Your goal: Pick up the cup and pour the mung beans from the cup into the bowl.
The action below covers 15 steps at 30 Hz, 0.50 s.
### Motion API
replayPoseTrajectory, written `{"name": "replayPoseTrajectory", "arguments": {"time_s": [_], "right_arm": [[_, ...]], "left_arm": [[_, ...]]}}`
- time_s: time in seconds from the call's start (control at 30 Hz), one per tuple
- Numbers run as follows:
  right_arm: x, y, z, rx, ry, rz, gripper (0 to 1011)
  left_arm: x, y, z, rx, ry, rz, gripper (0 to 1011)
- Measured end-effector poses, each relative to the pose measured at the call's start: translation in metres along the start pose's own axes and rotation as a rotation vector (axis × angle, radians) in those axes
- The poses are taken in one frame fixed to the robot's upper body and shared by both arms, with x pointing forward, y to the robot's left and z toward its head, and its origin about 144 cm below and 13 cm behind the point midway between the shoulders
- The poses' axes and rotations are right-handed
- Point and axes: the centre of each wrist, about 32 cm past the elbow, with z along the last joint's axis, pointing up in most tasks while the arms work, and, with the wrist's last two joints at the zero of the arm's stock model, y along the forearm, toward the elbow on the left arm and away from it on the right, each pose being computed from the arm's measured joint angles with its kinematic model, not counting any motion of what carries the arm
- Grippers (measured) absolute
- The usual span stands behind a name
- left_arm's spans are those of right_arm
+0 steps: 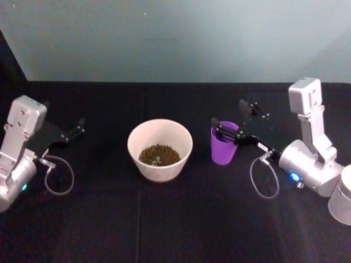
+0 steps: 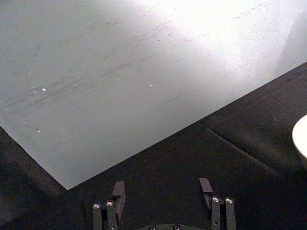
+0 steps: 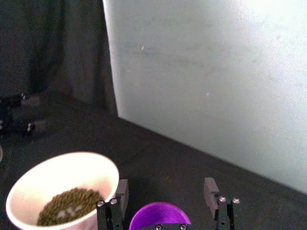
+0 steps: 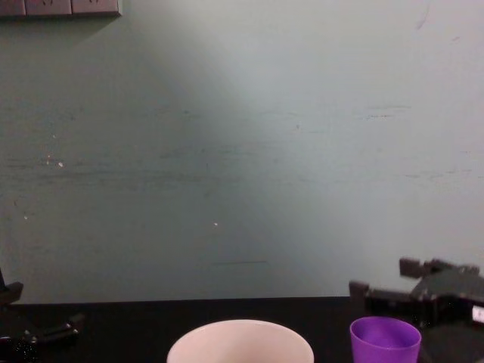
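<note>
1. We see the bowl [image 1: 159, 149] near the middle of the black table [image 1: 164, 230], with mung beans [image 1: 159, 155] heaped in its bottom
2. The cup [image 1: 224, 145] stands upright just to the bowl's right; its inside is hidden from us
3. Open table lies in front of both, and a pale wall [image 1: 175, 38] closes the far edge
4. The right gripper [image 1: 235, 121] moves above the cup's rim, jaws apart, one finger [image 1: 226, 133] over the rim
5. The left gripper [image 1: 77, 128] rests far left, well apart from the bowl, jaws apart
</note>
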Motion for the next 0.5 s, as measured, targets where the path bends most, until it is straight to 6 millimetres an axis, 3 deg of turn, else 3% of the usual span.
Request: {"name": "replayPoseTrajectory", "arguments": {"time_s": [0.2,0.5], "right_arm": [[0.000,-0.008,0.018,0.042,-0.036,-0.106,1003],[0.013,-0.019,0.026,0.062,-0.091,-0.238,1003]], "left_arm": [[0.000,0.000,0.000,0.000,0.000,0.000,1000],[0.000,0.000,0.000,0.000,0.000,0.000,1000]]}}
